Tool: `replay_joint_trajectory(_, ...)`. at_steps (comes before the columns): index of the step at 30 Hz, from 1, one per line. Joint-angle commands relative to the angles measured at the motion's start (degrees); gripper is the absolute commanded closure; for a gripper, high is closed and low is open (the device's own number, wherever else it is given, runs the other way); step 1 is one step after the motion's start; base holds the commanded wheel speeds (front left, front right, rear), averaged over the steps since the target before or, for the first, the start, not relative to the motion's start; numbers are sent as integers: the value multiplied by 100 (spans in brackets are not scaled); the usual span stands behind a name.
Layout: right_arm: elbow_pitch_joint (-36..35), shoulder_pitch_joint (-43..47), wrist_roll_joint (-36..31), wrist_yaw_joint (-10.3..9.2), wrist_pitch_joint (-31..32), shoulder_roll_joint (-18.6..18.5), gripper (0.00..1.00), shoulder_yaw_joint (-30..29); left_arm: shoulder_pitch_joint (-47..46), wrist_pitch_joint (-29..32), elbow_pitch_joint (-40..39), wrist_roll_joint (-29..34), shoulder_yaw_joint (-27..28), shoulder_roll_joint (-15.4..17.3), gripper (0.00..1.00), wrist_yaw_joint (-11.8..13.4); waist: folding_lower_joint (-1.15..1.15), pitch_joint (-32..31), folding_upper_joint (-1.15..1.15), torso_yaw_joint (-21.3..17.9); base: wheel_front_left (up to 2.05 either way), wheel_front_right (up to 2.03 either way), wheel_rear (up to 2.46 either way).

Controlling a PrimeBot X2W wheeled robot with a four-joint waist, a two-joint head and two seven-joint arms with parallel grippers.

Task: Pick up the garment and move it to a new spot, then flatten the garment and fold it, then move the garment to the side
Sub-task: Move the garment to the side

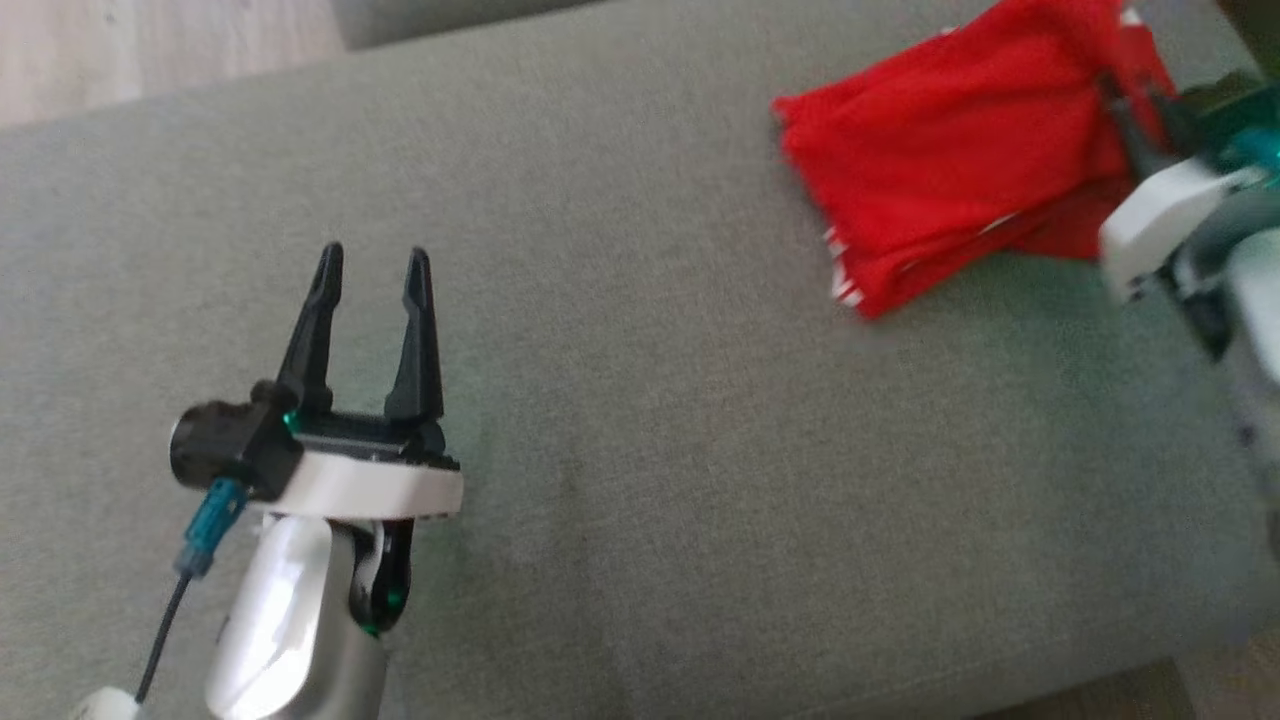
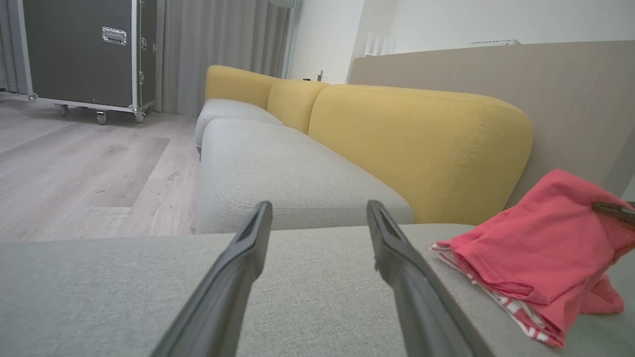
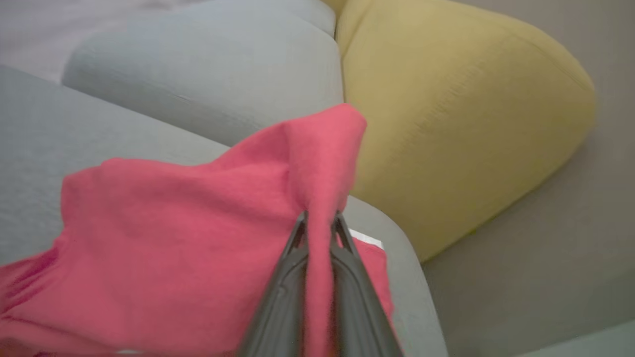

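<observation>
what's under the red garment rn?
The grey cushion: the garment rests bunched on it, one edge pinched by the right gripper. Whatever sits beneath the cloth is covered.

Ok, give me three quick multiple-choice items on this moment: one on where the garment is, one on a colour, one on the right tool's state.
1. In the head view, where does the garment lie?
A) at the upper right of the grey seat
B) at the seat's lower left
C) on the floor

2. What colour is the backrest behind the seat?
A) blue
B) yellow
C) black

3. What state is the right tool in?
A) open, apart from the garment
B) shut on the garment
C) shut on nothing

Answers:
1 A: the red cloth sits toward the seat's upper right corner.
2 B: both wrist views show it yellow.
3 B: the right wrist view shows it pinching a fold of the cloth.
</observation>
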Motion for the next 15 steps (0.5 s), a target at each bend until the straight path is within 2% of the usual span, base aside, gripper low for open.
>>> replay_joint_trajectory(1,-150,-219,-69,-5,67,-185,100,-53,-229,-29,-173,66,127,41,0,-1,-1,283,0,-120,0,0,0)
replay_joint_trajectory(8,143,-528,-353,-5,579,-718,100,-561,-500,-29,-67,94,76,41,0,-25,-1,588,0,-24,0,0,0)
replay_joint_trajectory(15,386,-549,-684,-5,821,-865,100,-1188,-570,-29,-24,84,84,41,0,-35,-1,713,0,132,0,0,0)
